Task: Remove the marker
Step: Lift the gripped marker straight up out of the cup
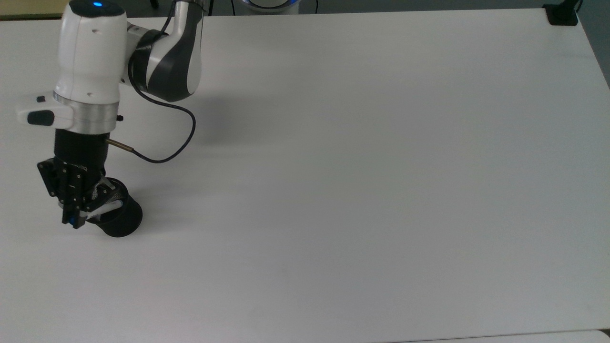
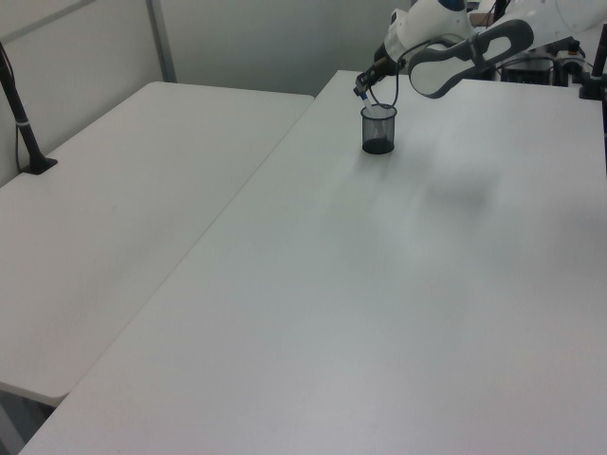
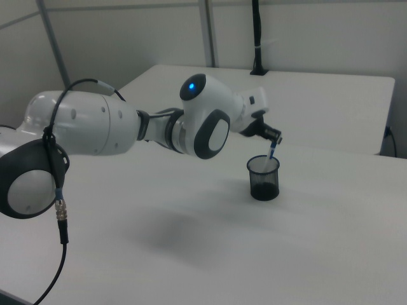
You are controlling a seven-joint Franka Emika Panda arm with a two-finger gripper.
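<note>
The black mesh cup (image 1: 122,221) stands near the top view's left edge of the white table (image 1: 362,157). My gripper (image 1: 71,220) hangs just above the cup's rim, shut on the blue-capped end of the marker (image 1: 104,208). The white barrel slants down from the fingers into the cup's mouth. In the right view the gripper (image 3: 275,142) holds the marker (image 3: 272,153) tilted, its lower end still inside the cup (image 3: 263,178). In the left view the gripper (image 2: 362,89) sits above the cup (image 2: 378,131).
A black cable (image 1: 167,143) loops from the wrist over the table. A black clamp (image 1: 562,14) sits at the table's far corner on the top view's right. A second white table (image 2: 123,190) with a black post (image 2: 19,104) adjoins on the left view's left.
</note>
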